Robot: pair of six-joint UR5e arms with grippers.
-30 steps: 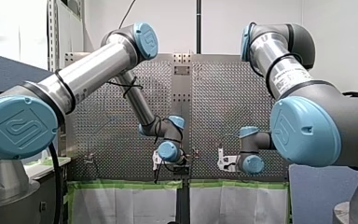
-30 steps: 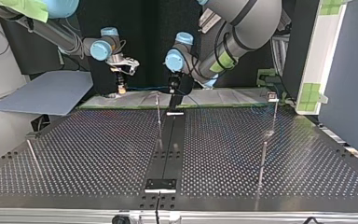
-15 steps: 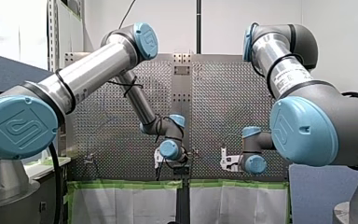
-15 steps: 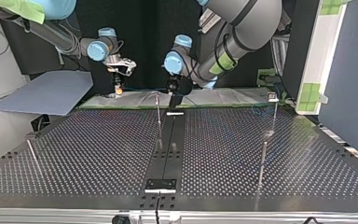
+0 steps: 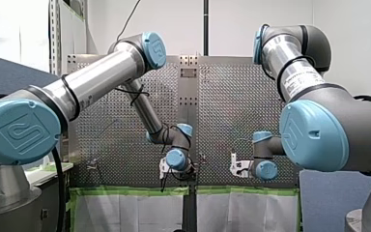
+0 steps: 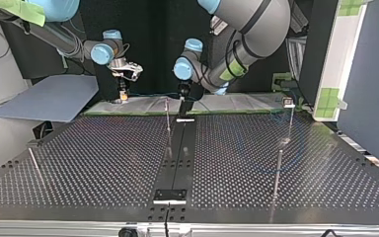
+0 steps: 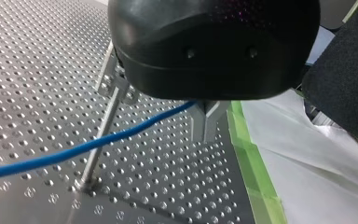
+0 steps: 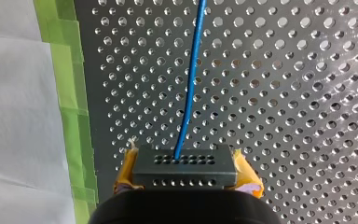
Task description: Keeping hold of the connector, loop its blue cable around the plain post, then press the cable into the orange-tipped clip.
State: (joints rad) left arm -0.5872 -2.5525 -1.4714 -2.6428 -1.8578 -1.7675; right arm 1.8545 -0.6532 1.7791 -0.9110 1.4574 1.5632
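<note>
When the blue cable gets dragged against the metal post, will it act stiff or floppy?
Probably flexible but not limp: the blue cable runs nearly straight out of the connector in my right tool, seemingly under tension. It looks thin and light, so it should bend round the post easily. Its smooth jacket may slide on the metal.

White wall, blue panel, green tape
</note>
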